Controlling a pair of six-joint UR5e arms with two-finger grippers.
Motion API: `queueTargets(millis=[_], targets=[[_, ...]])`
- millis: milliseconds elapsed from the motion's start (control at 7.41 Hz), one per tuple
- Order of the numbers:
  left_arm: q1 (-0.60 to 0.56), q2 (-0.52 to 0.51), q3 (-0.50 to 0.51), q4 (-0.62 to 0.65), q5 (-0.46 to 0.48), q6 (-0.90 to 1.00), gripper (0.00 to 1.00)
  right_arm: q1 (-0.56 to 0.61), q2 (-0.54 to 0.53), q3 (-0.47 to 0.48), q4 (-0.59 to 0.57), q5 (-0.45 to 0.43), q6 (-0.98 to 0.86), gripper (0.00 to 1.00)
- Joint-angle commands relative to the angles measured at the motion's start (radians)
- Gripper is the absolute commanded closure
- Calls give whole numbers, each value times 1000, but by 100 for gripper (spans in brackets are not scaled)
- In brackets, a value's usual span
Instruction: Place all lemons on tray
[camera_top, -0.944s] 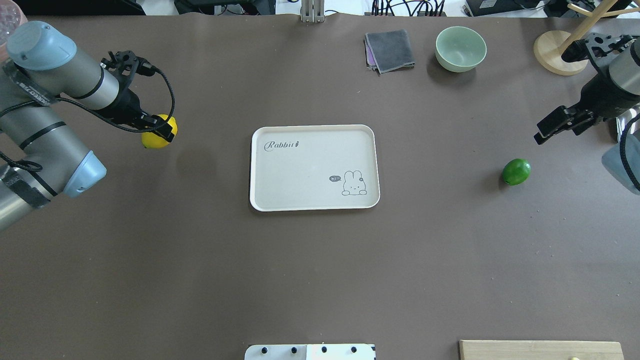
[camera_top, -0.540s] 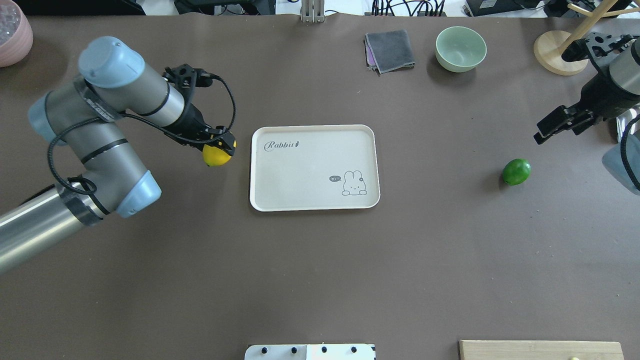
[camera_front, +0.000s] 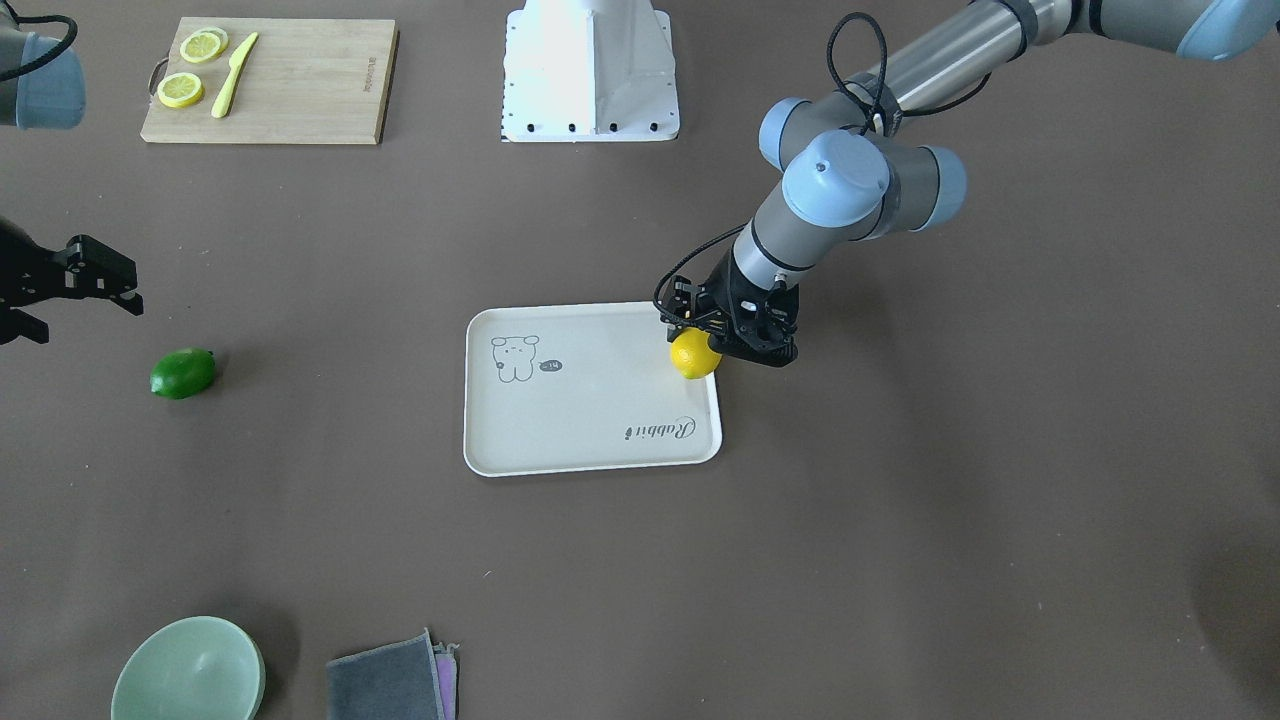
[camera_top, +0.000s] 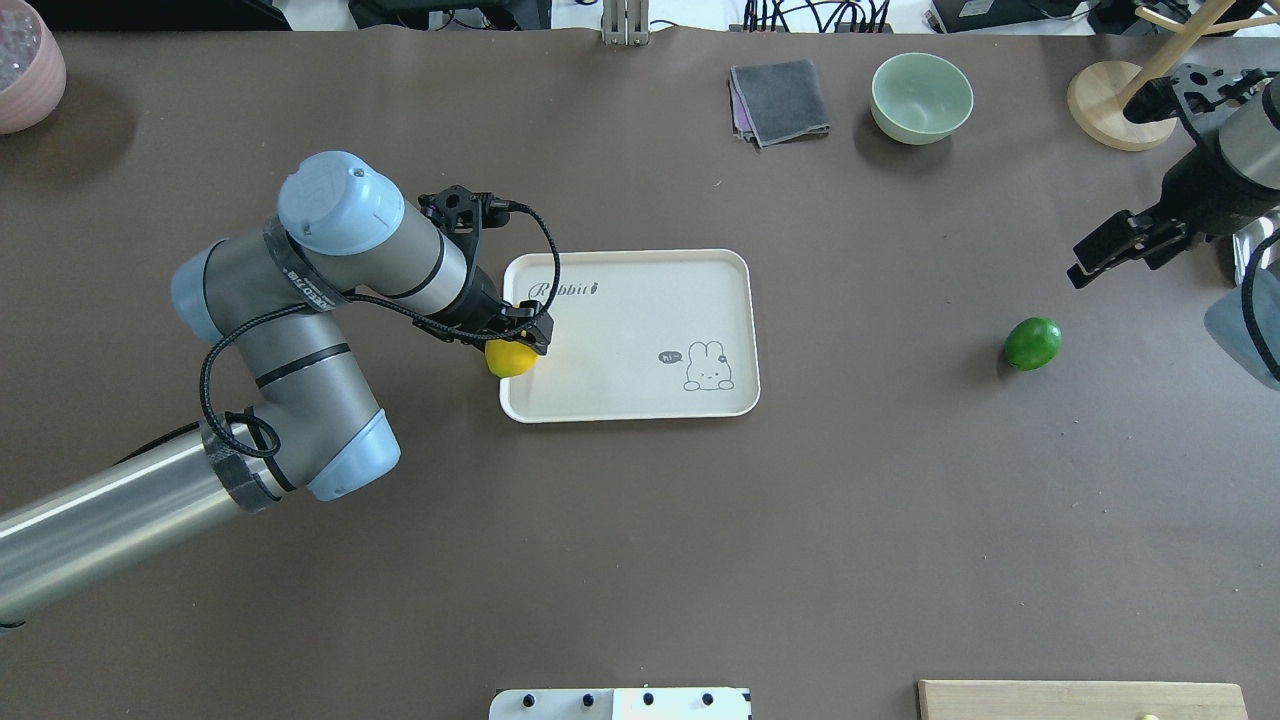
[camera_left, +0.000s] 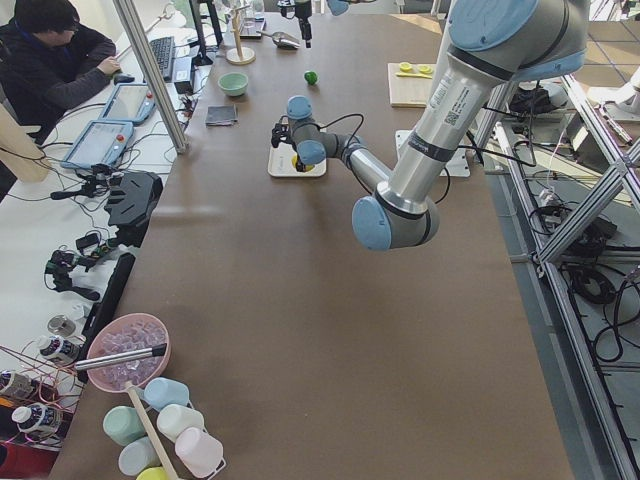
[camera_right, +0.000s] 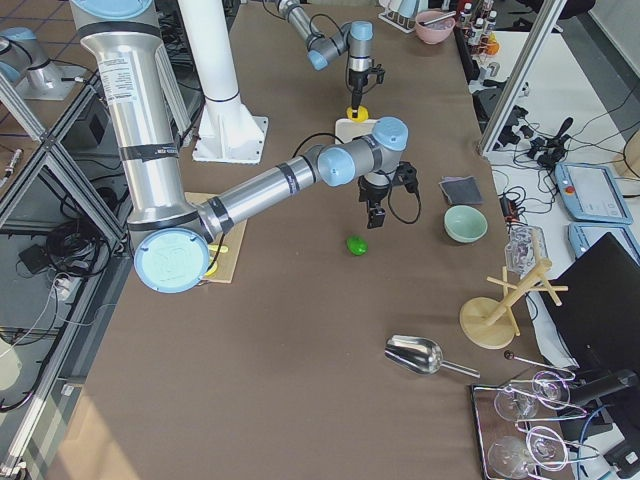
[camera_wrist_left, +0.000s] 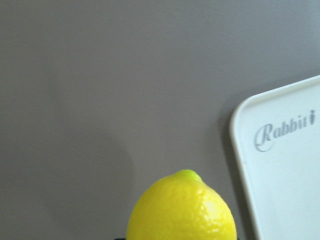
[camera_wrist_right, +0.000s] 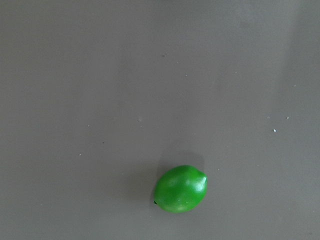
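My left gripper (camera_top: 520, 340) is shut on the yellow lemon (camera_top: 509, 359) and holds it over the left rim of the off-white tray (camera_top: 620, 330). The lemon (camera_front: 693, 355) also shows in the front view, and in the left wrist view (camera_wrist_left: 182, 210) beside the tray's corner (camera_wrist_left: 285, 175). The green lemon (camera_top: 1032, 343) lies on the table right of the tray. It shows in the right wrist view (camera_wrist_right: 180, 189) too. My right gripper (camera_top: 1090, 262) hovers open and empty, a little behind the green lemon.
A green bowl (camera_top: 921, 96) and a grey cloth (camera_top: 780, 100) sit at the far edge. A wooden stand (camera_top: 1105, 105) is far right and a pink bowl (camera_top: 25, 65) far left. A cutting board (camera_front: 290, 90) with lemon slices and a knife lies near the robot base.
My left arm has carried the yellow lemon rightwards from the table's left side to the tray's left edge. The right arm and green lemon have not moved.
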Motion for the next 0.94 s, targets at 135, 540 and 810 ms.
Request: queueTargets(millis=[135,540,810], targets=[[18,-6,1,2,3,-13,3,0,-2,-1,0,0,5,0],[-6,18,12,-6,3,3,3,-15,0,-4,0,-3,19,0],[-111,47,17,16,-15,107,3,-47,15,-10,0,-24,66,0]])
